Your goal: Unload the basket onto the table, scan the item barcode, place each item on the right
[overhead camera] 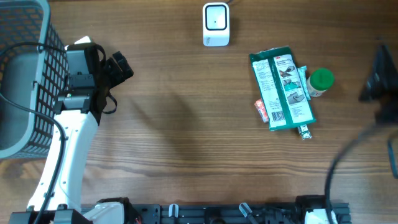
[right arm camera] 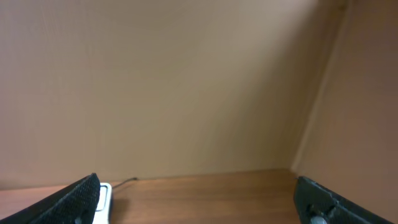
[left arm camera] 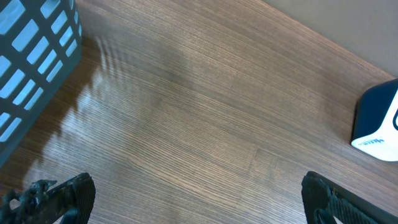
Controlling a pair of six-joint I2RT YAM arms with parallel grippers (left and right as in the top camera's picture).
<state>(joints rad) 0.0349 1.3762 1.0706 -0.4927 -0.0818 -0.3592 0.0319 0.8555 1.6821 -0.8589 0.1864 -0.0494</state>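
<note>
A white scanner box (overhead camera: 216,23) with a dark window stands at the back middle of the table. A green flat packet (overhead camera: 283,88) lies right of centre. A green-capped bottle (overhead camera: 320,81) lies at its right side and a small orange packet (overhead camera: 262,110) at its lower left. My left gripper (overhead camera: 121,67) hangs open next to the basket, far left of the items. In the left wrist view the left gripper (left arm camera: 199,208) holds nothing over bare wood, with the scanner (left arm camera: 376,127) at the right edge. My right gripper (overhead camera: 375,78) is blurred at the right edge. In its own view the right gripper (right arm camera: 202,205) is open and empty.
A grey wire basket (overhead camera: 25,74) stands at the left edge of the table, and its corner shows in the left wrist view as the basket (left arm camera: 37,68). The right wrist view faces a tan wall, with the scanner (right arm camera: 104,198) low at the left. A small silver-ended item (overhead camera: 305,130) lies below the packet.
</note>
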